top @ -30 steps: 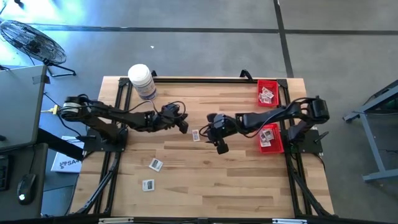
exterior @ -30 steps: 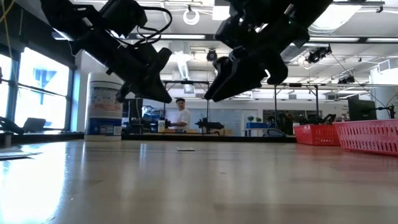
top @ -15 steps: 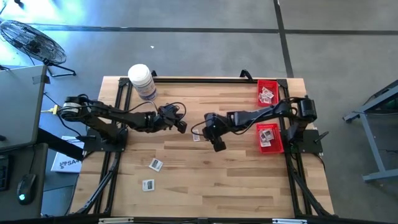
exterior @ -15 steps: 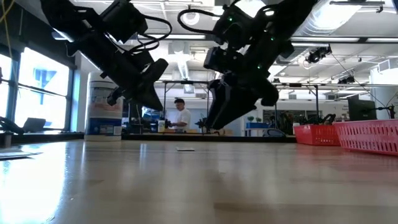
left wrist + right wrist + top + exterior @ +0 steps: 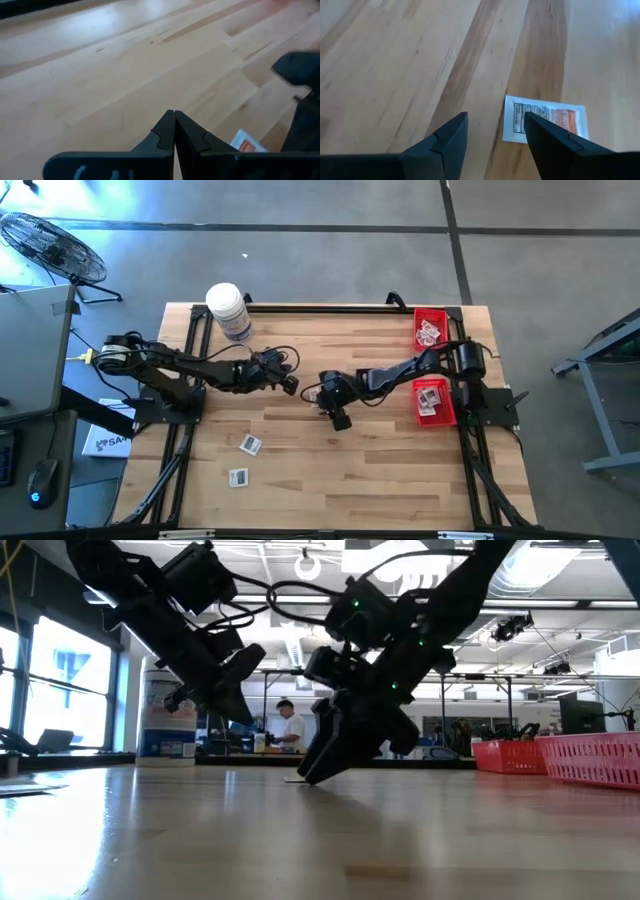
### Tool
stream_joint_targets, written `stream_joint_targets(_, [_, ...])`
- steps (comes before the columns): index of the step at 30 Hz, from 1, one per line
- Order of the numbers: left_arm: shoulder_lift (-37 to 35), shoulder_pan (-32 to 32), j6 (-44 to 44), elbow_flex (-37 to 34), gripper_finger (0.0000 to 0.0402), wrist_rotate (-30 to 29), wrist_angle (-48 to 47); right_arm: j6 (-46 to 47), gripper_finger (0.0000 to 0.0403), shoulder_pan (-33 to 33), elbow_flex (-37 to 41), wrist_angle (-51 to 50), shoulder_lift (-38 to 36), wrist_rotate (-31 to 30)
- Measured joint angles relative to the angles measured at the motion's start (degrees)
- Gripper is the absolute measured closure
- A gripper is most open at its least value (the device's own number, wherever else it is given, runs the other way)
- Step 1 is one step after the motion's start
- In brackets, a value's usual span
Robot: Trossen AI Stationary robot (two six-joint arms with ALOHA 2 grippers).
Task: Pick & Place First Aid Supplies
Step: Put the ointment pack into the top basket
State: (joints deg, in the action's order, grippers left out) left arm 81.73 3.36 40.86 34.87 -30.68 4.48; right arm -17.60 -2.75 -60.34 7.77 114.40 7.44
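Two packets are lying on the near left part of the wooden table, with much free board around them and toward the near edge. At the middle, the right gripper is reaching low over the board, its fingers half open and holding nothing; one packet is lying flat just beyond the fingertips. The left gripper is hanging just beside it, clenched and empty. Two red bins with more packets are standing by the right edge. A white jar is standing at the far left. In the room behind, a person is standing.
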Motion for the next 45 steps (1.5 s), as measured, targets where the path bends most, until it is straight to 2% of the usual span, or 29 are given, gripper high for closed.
stream_joint_targets(13, [0.0, 0.0, 0.3, 0.0, 0.0402, -0.5, -1.6, 6.0, 0.0241, -1.1, -0.7, 0.0, 3.1, 0.5])
stream_joint_targets(27, [0.0, 0.0, 0.2, 0.0, 0.0401, 0.2, -1.6, 2.0, 0.0337, -2.4, -0.9, -0.2, 5.8, -3.2])
stream_joint_targets(39, [0.0, 0.0, 1.0, 0.0, 0.0401, 0.2, -1.6, 3.6, 0.0396, -2.7, -0.9, 0.1, 5.8, -5.0])
stream_joint_targets(45, [0.0, 0.0, 1.0, 0.0, 0.0401, 0.2, -1.6, 6.1, 0.0402, -2.3, -0.6, 0.6, 5.1, -3.2])
